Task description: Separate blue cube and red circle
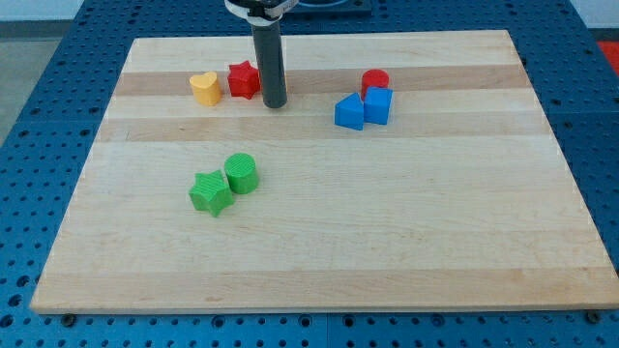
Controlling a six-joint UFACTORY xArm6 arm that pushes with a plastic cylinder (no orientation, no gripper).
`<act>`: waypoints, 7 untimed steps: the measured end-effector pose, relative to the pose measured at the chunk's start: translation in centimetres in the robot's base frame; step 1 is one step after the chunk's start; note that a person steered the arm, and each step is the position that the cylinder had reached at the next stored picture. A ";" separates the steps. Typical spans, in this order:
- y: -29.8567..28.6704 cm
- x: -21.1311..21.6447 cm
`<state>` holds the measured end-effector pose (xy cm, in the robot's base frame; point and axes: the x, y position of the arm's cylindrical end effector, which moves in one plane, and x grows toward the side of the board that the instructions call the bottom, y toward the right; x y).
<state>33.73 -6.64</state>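
Note:
The blue cube [378, 105] sits near the view's top right, touching the red circle [375, 80] just above it. A second blue block [349, 112], wedge-like in shape, touches the cube's left side. My tip [275, 103] rests on the board to the left of these blocks, about a hundred pixels from the blue cube and right beside the red star [244, 79].
A yellow heart [204, 88] lies left of the red star. A green star [210, 192] and a green cylinder [241, 173] touch each other at the view's middle left. The wooden board [319, 242] lies on a blue perforated table.

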 end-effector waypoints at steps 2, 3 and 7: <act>-7.6 0.8; -11.3 0.8; -11.7 -0.5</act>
<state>33.28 -18.32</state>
